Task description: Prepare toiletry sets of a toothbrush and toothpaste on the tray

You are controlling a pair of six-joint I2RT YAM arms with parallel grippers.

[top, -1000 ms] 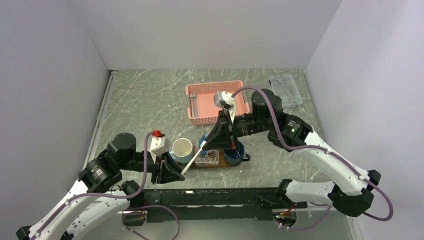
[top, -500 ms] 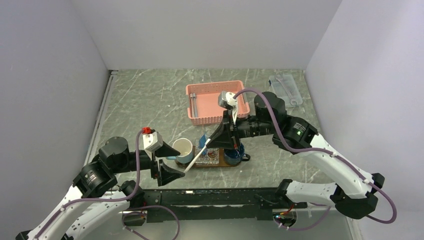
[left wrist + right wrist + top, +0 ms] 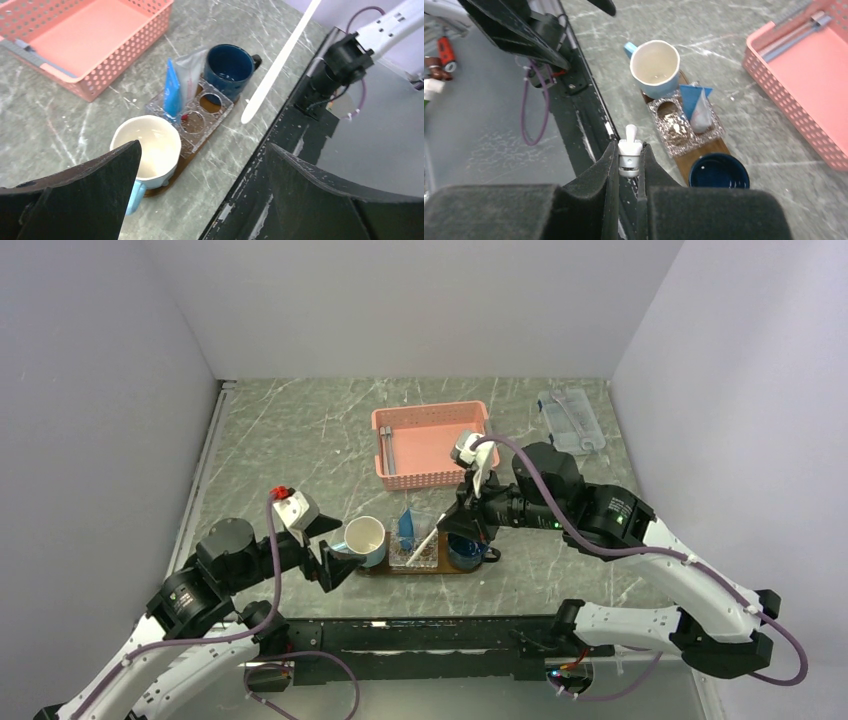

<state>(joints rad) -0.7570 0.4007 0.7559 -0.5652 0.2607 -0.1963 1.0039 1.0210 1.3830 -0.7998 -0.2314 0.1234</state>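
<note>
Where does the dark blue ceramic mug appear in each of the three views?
Top external: dark blue ceramic mug at the right end of the dark brown wooden tray, lower centre.
Left wrist: mug upper centre, at the tray's far end.
Right wrist: mug low, right of centre.
Shared landmark: the pink slotted plastic basket.

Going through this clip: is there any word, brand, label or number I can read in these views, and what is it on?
No text can be read in any view.
The toothpaste shows plain blue, with no lettering to make out.
The white mug, the dark blue mug and the pink basket show no print.
The clear box is too small to tell.
</note>
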